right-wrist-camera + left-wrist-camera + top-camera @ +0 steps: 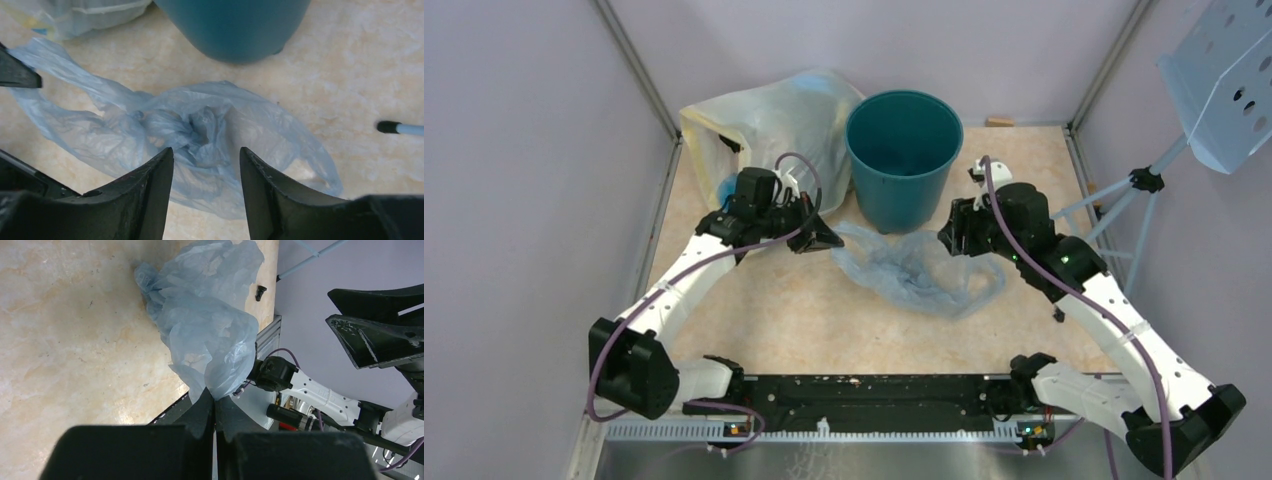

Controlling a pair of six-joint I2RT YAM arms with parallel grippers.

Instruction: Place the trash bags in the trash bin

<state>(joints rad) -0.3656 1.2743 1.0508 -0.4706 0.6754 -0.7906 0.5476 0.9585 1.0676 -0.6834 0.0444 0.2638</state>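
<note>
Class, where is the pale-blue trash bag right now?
Top view: the trash bag lies on the table in front of the teal bin, one end pinched in the left gripper.

No legible text, label or number — neither on the trash bin [902, 150] nor the trash bag [919, 272]

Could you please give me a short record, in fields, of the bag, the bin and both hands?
Bin: round dark teal plastic bin, upright on the marbled beige table
Bag: thin pale-blue translucent plastic liner bag, crumpled on the table beside it
Left hand: shut on one bag end
Right hand: open above the bag
</note>
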